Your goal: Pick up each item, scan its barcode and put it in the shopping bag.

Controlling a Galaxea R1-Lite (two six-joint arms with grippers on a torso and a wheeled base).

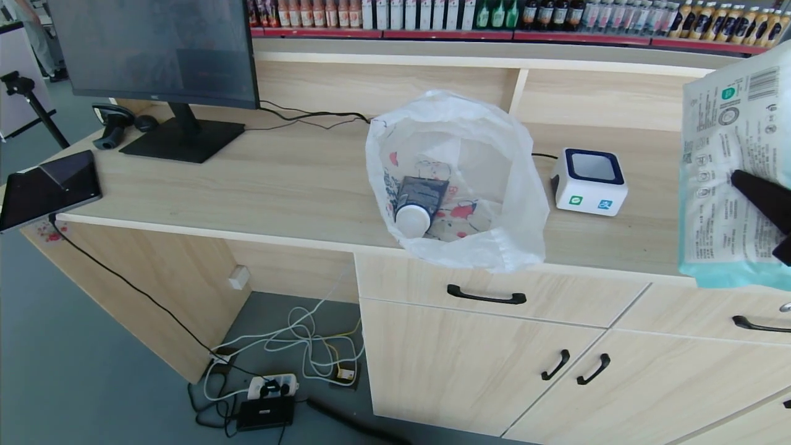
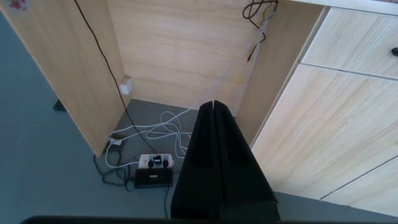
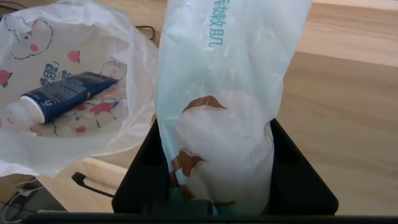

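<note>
Gripping the pale packet (image 1: 723, 161) is the right hand (image 3: 224, 168) (left hand (image 2: 213, 111) clenched shut).

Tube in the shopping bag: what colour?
Dark blue tube with a white cap; clearest in the right wrist view.

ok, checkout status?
Right gripper shut on pale teal plastic pack, held right of white box scanner. Left gripper shut, low. Dark blue tube in white plastic shopping bag. Nothing blocking scanner.

- packet (image 1: 723, 185): right side cut off by the head view's edge; print too small to read.
- packet's lower end visible below the right gripper's fingers.
- monitor (image 1: 154, 49): top cut off.
</note>
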